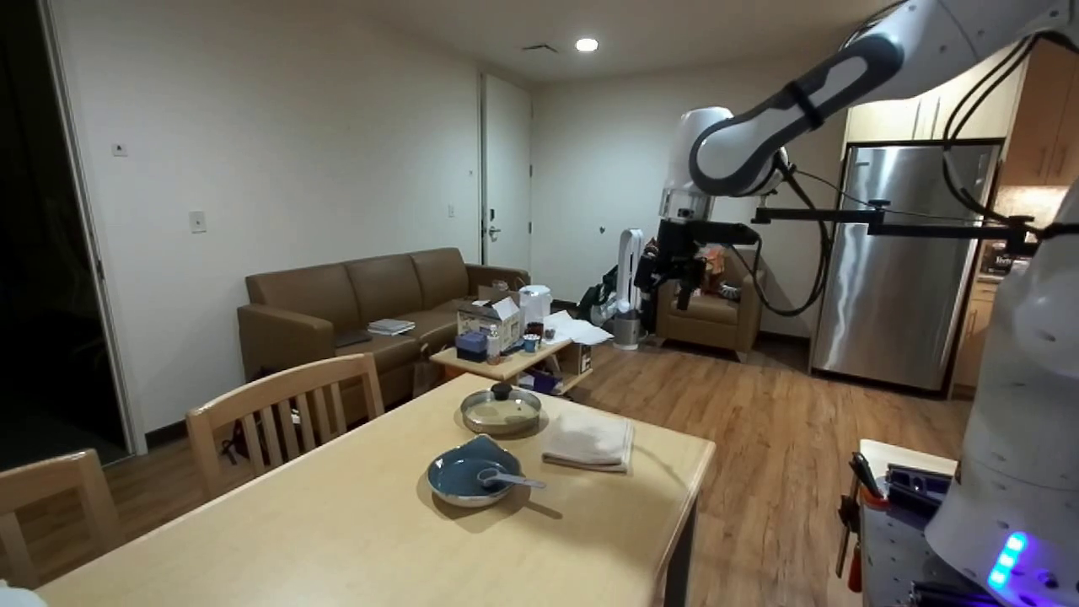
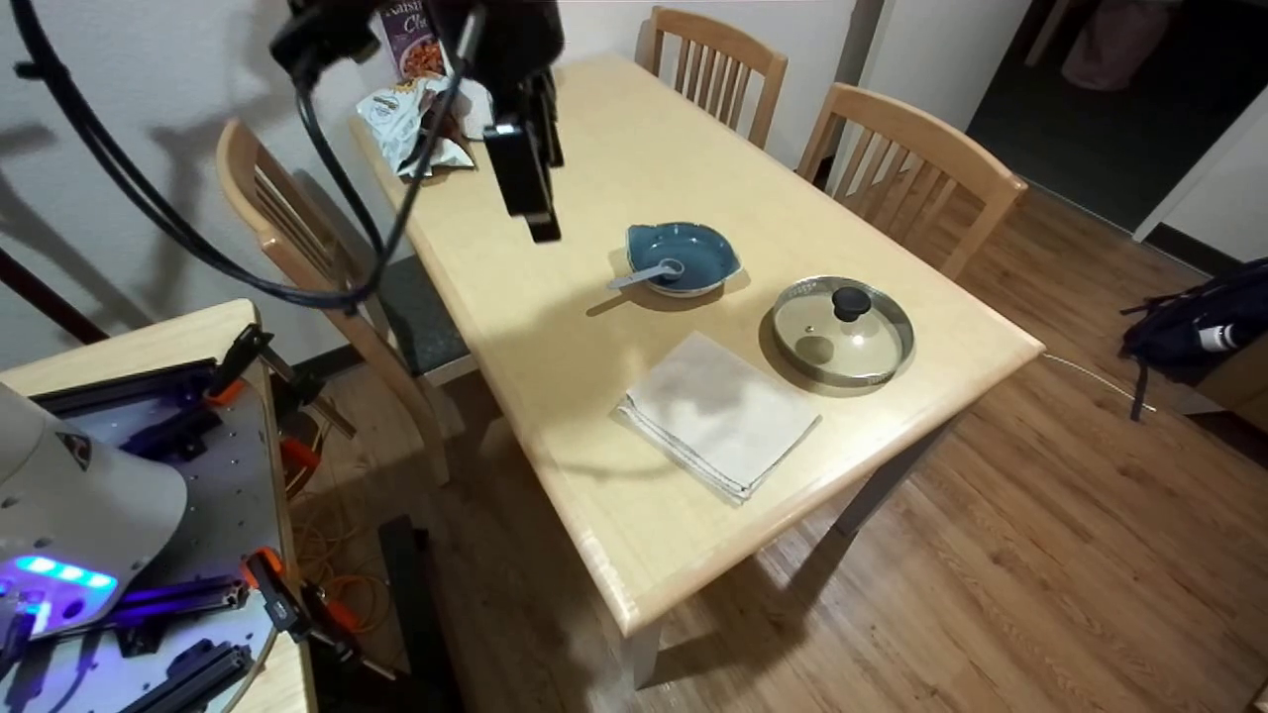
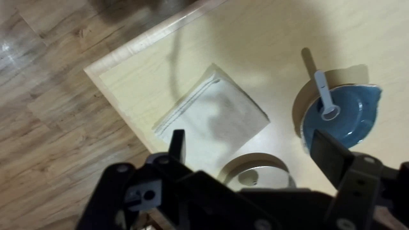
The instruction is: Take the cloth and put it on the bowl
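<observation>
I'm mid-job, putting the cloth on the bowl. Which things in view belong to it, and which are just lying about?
For the job:
folded off-white cloth
shallow blue bowl
gripper, open and holding nothing

Just lying about:
spoon, resting in the bowl, handle over the rim
glass lid
printed white bag
cereal box

Outstretched arm [image 1: 763,131], hand [image 3: 247,138] downward, fingers [image 3: 176,145] wide apart

A sofa [image 1: 383,295], fridge [image 1: 902,295] and dining table [image 1: 354,514] show a home
</observation>
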Available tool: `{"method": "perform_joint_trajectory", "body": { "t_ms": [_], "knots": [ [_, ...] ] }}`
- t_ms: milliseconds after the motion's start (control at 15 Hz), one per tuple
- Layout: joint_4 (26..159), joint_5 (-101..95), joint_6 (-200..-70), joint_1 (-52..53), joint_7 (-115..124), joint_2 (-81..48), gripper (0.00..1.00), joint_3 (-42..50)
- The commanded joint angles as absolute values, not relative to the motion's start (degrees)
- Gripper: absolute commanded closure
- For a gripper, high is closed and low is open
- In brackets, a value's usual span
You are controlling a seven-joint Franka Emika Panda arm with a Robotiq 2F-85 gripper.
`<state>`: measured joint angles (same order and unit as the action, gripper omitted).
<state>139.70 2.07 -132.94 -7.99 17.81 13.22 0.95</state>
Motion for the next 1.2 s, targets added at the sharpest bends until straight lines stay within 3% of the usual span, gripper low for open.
{"method": "perform_joint_trajectory", "body": {
  "t_ms": [0,67,400,933,1000,1133],
  "knots": [
    [134.3,0.5,-137.4,-9.9,17.4,1.4,0.0,4.3],
    [137.9,1.3,-135.8,-8.6,17.8,7.4,0.0,4.1],
    [136.9,1.4,-136.1,-8.1,17.7,5.8,0.0,4.6],
    [120.2,-5.1,-119.2,-8.9,16.5,-18.1,0.0,8.4],
    [126.8,-2.7,-122.9,-8.0,16.2,-10.4,0.0,8.0],
    [123.0,-3.5,-121.8,-8.1,16.2,-16.4,0.0,9.2]
  ]
}}
